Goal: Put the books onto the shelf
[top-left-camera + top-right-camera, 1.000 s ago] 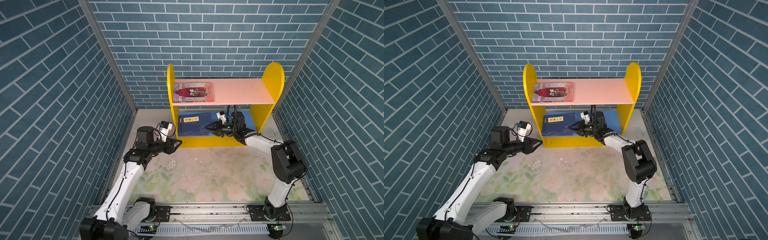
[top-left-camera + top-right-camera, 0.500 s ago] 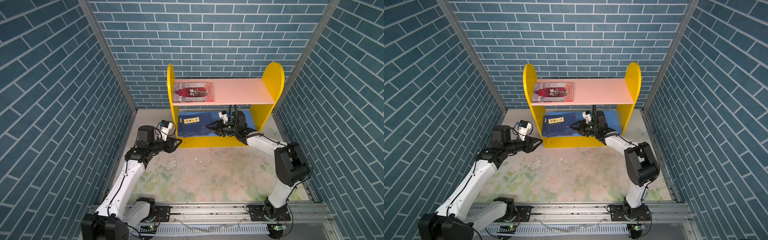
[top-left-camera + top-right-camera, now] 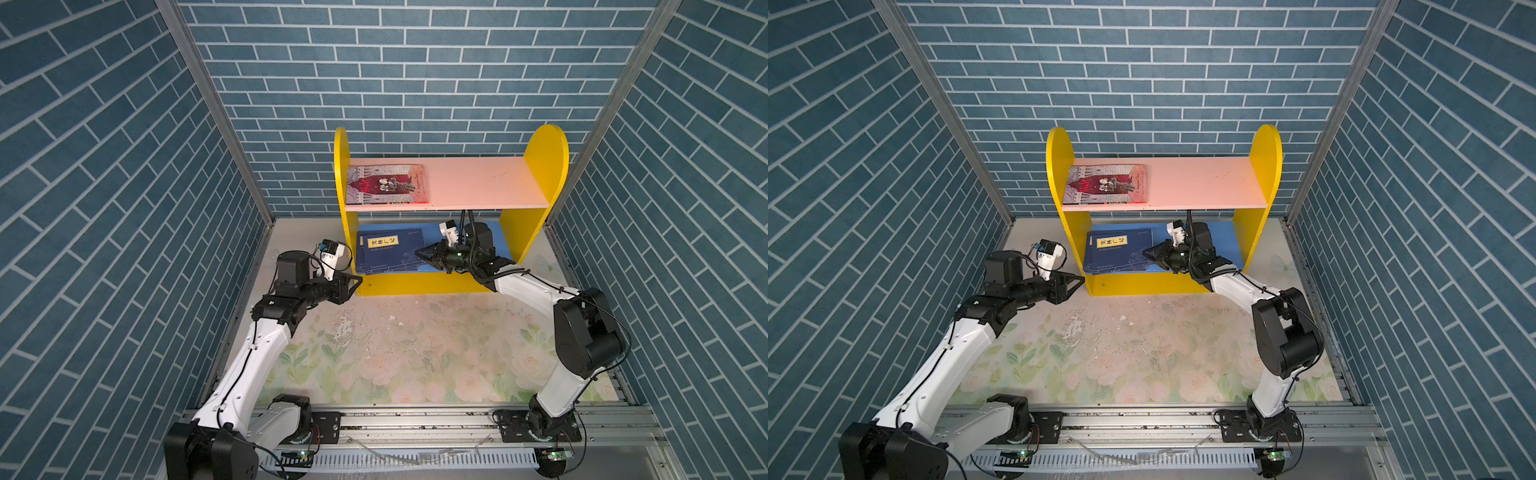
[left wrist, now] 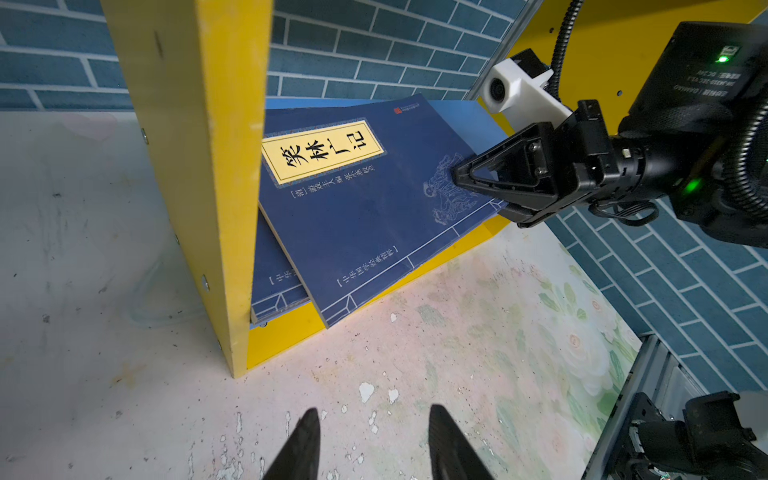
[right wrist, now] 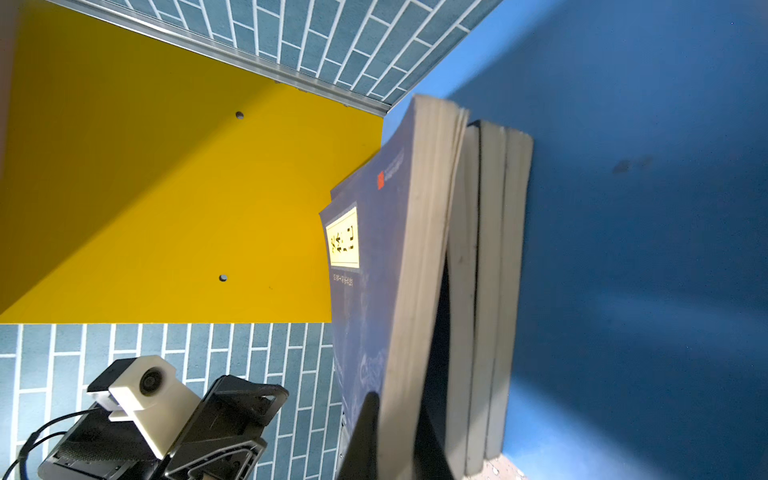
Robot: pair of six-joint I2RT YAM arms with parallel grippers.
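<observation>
The shelf (image 3: 544, 166) (image 3: 1268, 166) stands at the back. A grey-and-dark-red book (image 3: 386, 185) (image 3: 1106, 185) lies flat on the left of its pink upper board (image 3: 478, 183). Several navy books (image 3: 386, 249) (image 3: 1113, 249) are stacked on the blue lower board (image 5: 644, 249). My right gripper (image 3: 422, 254) (image 3: 1148, 254) (image 4: 457, 176) (image 5: 399, 403) reaches into the lower tier and is shut on the right edge of the top navy book (image 4: 353, 199) (image 5: 365, 291), which is tilted up off the stack. My left gripper (image 3: 357, 281) (image 3: 1079, 279) (image 4: 374, 411) is open and holds nothing, just outside the shelf's front left corner.
The yellow left side panel (image 4: 199, 166) stands between my left gripper and the books. The stack overhangs the lower board's front edge. A worn floral mat (image 3: 395, 353) covers the floor in front of the shelf. Brick-patterned walls enclose three sides, and a metal rail (image 3: 415, 419) runs along the front.
My right gripper's jaws have closed on the top navy book's edge, after shifting slightly to the right. The left arm has stayed still.
</observation>
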